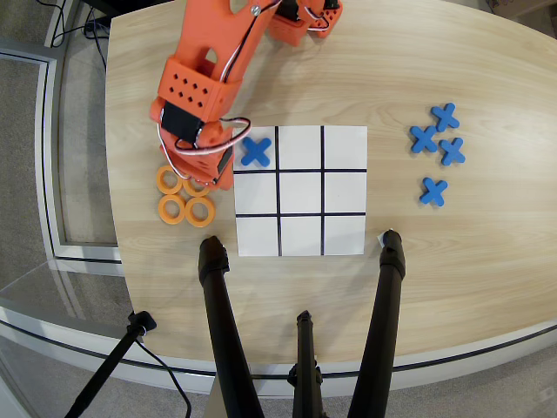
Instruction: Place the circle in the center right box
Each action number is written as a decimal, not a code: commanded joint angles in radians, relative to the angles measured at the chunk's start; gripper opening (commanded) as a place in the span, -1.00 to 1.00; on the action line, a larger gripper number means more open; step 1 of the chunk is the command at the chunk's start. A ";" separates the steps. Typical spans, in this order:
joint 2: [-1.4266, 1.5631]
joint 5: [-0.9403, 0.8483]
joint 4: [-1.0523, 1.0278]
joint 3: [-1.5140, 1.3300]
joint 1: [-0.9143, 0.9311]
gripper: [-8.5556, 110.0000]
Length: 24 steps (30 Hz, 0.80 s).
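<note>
Four orange rings lie in a cluster on the wooden table left of the grid sheet: ring, ring, ring, and one ring mostly hidden under the arm. My orange gripper hangs right over that hidden ring, its fingers pointing down. I cannot tell whether the jaws are open or shut. The centre right box is the white cell in the middle row, right column of the grid in this view, and it has nothing in it.
One blue X lies in the top left cell of the grid sheet. Several blue X pieces lie on the table at the right. Black tripod legs stand at the front edge.
</note>
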<state>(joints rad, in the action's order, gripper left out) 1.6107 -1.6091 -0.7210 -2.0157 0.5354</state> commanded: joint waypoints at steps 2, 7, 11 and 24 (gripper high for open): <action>-0.054 -0.005 0.025 0.069 0.003 -0.51; -0.140 0.008 0.026 0.138 -0.003 -0.52; -0.190 0.005 0.026 0.181 0.000 -0.52; -0.316 0.067 0.120 0.164 0.014 -0.52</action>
<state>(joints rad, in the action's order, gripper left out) 1.3039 -1.5708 -0.6075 -1.8500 0.5354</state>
